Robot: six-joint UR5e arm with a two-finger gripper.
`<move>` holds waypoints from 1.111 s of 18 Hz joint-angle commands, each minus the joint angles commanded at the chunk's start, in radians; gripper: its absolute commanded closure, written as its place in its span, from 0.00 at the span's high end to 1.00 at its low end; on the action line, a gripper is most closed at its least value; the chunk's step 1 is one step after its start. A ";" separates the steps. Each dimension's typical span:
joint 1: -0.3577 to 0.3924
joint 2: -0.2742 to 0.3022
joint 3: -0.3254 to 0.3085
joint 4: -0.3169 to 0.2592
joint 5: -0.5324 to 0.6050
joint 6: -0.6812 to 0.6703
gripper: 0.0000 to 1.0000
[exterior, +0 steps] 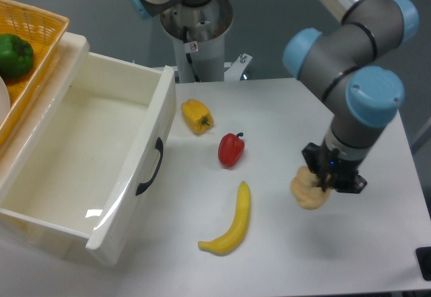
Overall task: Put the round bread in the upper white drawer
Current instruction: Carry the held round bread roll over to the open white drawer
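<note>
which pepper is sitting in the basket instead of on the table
The green pepper. It lies in the yellow woven basket at the far left, while the yellow pepper and red pepper rest on the white table.
</note>
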 joint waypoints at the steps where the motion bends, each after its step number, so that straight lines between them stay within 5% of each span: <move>1: -0.018 0.018 -0.003 0.000 -0.017 -0.038 0.00; 5: -0.078 0.078 -0.008 0.000 -0.083 -0.172 0.00; 11: -0.123 0.209 -0.106 0.000 -0.186 -0.224 0.00; 20: -0.282 0.239 -0.118 0.002 -0.194 -0.336 0.00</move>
